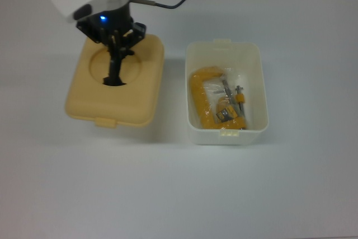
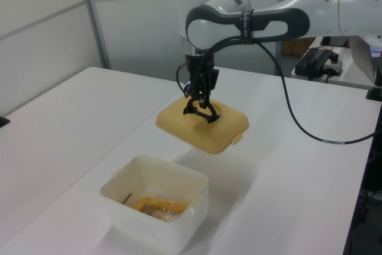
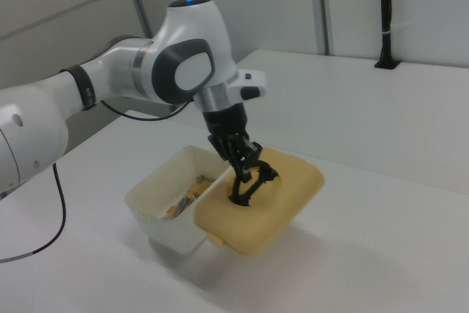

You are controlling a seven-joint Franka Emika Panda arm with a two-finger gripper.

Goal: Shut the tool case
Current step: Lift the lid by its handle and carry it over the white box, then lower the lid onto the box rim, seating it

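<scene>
Right, hand pinching black handle of tan lid, lid held up off tabletop, w/ open white box to the top view's right, yellow C-clamp inside.

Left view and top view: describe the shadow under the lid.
Left view: a soft shadow on the table, detached from the lid, which hangs from the end effector. Top view: a soft shadow to the lid's right, towards the box.
</scene>
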